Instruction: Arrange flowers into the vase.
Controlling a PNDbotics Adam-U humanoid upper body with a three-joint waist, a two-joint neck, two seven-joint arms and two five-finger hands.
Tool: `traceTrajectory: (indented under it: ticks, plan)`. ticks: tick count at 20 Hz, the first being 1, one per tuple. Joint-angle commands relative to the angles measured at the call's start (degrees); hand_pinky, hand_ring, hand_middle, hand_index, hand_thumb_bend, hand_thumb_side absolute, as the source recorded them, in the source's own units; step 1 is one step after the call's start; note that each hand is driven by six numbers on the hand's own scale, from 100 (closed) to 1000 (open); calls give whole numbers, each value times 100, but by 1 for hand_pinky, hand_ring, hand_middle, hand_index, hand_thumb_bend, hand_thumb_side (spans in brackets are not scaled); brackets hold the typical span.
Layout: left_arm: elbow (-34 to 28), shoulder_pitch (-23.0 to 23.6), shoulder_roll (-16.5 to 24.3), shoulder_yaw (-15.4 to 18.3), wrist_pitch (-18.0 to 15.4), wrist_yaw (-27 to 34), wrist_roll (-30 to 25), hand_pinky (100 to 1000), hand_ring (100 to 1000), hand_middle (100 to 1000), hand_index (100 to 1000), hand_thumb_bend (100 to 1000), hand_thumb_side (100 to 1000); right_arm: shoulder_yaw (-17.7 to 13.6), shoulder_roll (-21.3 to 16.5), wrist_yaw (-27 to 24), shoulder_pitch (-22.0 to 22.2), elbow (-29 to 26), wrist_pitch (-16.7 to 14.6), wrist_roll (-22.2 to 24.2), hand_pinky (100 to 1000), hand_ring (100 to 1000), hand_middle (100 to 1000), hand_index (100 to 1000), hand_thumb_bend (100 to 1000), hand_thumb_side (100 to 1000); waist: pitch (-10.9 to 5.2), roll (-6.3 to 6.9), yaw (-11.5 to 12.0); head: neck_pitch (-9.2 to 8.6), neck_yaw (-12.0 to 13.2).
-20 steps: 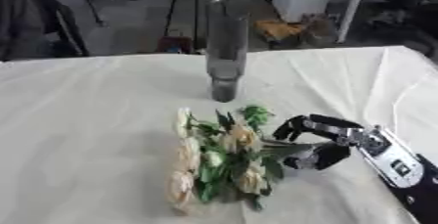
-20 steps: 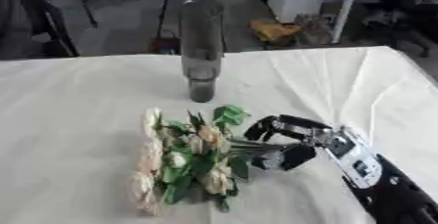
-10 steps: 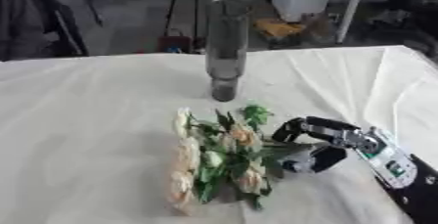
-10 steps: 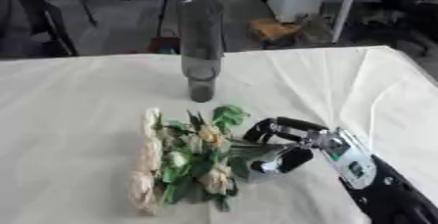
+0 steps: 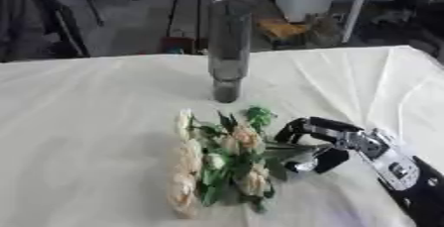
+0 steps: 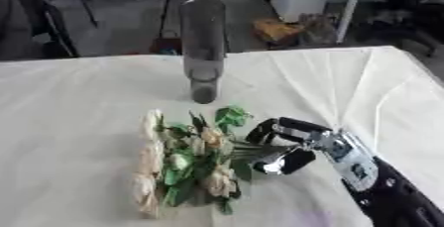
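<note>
White cloth, creased in long soft folds, covers the table (image 5: pixel 95 122) I am working over, and I can read no writing or label on anything from here. On it lies the bunch of flowers (image 5: pixel 221 159): cream and pale peach rose-like blooms mixed with green leaves, lying flat on the cloth near the middle of the table, the blooms spread toward the left and near side, the thin green stems running to the right. My right hand (image 6: pixel 299 144), black with silver parts, comes in from the lower right corner; its fingers (image 6: pixel 276 125) arch over the stem end and the thumb sits below, so the hand is curled round the stems where they gather. I see the bunch resting on the cloth rather than lifted. Beyond the flowers, toward the far side of the table, stands the vase (image 5: pixel 228 47), a tall, narrow, upright cylinder of smoky grey, glassy-looking material with a darker base, well apart from the bunch. My left hand does not show in either eye view.
</note>
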Motion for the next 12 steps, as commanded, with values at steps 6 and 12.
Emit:
traceTrajectory:
  ticks: [6,12]
  plan:
    - [-124,-85,49,16,-1,31,15,750,656,707,793,610,859,-67,-68,277,-49,161,-15,-216,735,745,664,802,419,296,-22,34,6,15,-25]
    - [-128,-90,50,14,0,31,15,750,656,707,793,609,859,-52,-104,422,-1,121,-74,-312,725,721,629,789,424,292,-14,38,5,15,-29]
